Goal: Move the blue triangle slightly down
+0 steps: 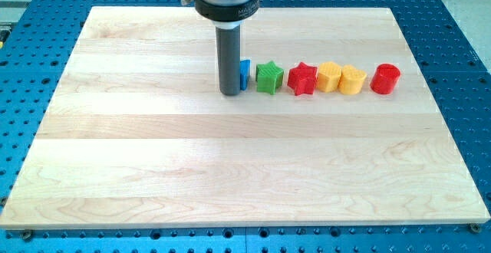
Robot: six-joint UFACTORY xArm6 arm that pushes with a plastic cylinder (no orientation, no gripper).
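Tip [230, 93] of dark rod stood against blue triangle [244, 74], mostly hiding it from the view's left; its pointing direction and long axis unclear. No jaws on tool, so open or closed unanswerable. Smooth pale wooden desk [230, 169]. Six blocks in one row: blue triangle, green star [269, 77], red star [302, 78], two yellow blocks [329, 77] [352, 80], red cylinder [385, 78].

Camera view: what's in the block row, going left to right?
my tip → blue block (mostly hidden behind the rod) → green star → red star → yellow block → second yellow block → red cylinder.
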